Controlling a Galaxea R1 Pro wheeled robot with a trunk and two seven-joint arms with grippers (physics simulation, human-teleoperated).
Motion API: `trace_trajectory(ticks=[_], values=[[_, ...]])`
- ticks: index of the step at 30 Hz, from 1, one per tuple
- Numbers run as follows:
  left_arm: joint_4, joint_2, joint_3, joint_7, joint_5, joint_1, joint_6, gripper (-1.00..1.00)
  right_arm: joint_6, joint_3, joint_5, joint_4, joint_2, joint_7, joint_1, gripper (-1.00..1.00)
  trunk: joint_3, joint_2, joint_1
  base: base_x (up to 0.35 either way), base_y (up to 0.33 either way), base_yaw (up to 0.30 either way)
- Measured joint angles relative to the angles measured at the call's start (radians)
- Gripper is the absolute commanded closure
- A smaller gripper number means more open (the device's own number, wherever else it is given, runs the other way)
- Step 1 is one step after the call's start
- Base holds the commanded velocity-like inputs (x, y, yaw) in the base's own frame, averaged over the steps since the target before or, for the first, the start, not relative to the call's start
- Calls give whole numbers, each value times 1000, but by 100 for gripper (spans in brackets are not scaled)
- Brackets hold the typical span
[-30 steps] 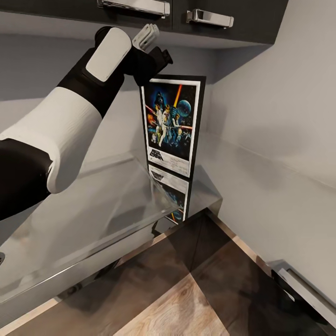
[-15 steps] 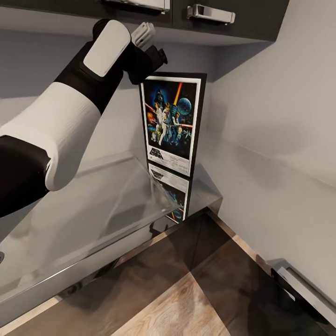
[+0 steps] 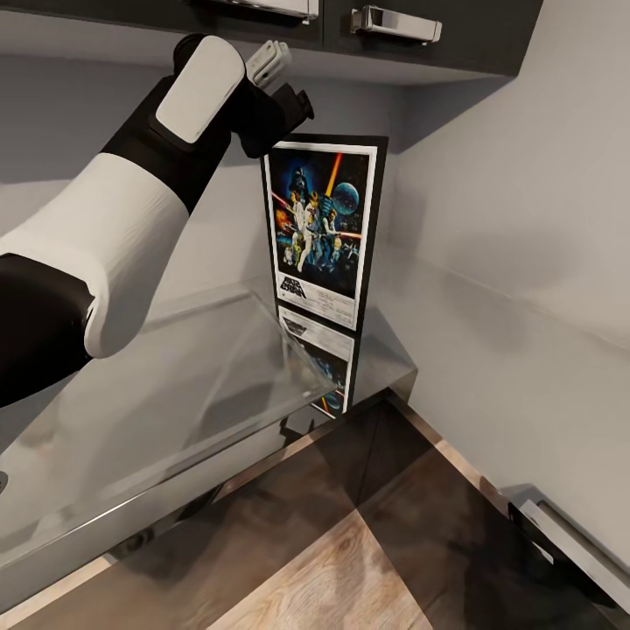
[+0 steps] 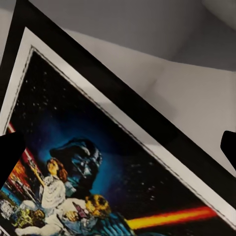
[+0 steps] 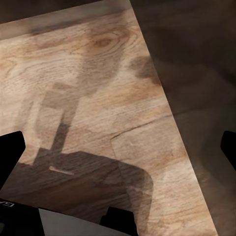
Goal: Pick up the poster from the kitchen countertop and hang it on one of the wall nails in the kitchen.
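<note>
Poster [image 3: 322, 229], black-framed with a white inner border and blue-orange figure artwork, stands upright on the far corner of the pale, glossy countertop [image 3: 175, 385], close to the corner where two grey walls meet. Its lower edge appears to meet the worktop, where a mirror image of the artwork shows in the gloss.

Left gripper [image 3: 284, 109], at the end of the raised white-and-black left arm [image 3: 122, 219], sits at the upper left corner of the poster, just below the dark wall cabinets [image 3: 376, 31] with their metal handles. In the head view the wrist hides the fingertips, so contact with the frame cannot be confirmed. In the left wrist view the two dark fingertips [image 4: 10, 155] lie at opposite edges of the picture, set wide apart, with the top of the poster [image 4: 98, 162] between them, tilted across the view, its star field, dark helmeted figure and orange beam legible.

Right gripper [image 5: 118, 147] likewise has its fingertips spread wide, pointing down at the wood-grain floor [image 5: 93, 73], holding nothing.
</note>
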Motion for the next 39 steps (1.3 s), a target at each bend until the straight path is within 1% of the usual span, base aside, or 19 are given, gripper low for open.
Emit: trace_trajectory(ticks=[10, 14, 23, 26, 27, 31, 34, 35, 39], values=[[0, 0, 0, 0, 0, 0, 0, -100, 0, 0, 0, 0, 0, 0, 0, -100, 0, 0, 0, 0, 0, 0], [22, 0, 23, 23, 22, -18, 23, -100, -5, 2, 0, 2, 0, -2, 0, -100, 0, 0, 0, 0, 0, 0], [73, 0, 73, 73, 72, -18, 74, -100, -5, 2, 0, 2, 0, -2, 0, -100, 0, 0, 0, 0, 0, 0], [78, 0, 90, 90, 89, -13, 69, -100, -5, 2, 0, 2, 0, -1, 0, -100, 0, 0, 0, 0, 0, 0], [73, 0, 84, 96, 95, -7, 63, -100, -5, 2, 0, 2, -1, -1, 0, -100, 0, 0, 0, 0, 0, 0], [50, 0, 61, 73, 118, 14, 41, -100, -6, 2, 0, 2, -1, 0, 0, -100, 0, 0, 0, 0, 0, 0], [33, 0, 44, 57, 135, 17, 24, -100, -6, 2, 0, 2, -1, 0, 0, -100, 0, 0, 0, 0, 0, 0], [-1, 0, -4, 8, 194, 18, -1, -100, -6, 2, 0, 2, -1, 0, 0, -100, 0, 0, 0, 0, 0, 0], [-12, 0, -10, 1, 195, 19, -3, -100, -6, 2, 0, 2, -1, 0, 0, -100, 0, 0, 0, 0, 0, 0]])
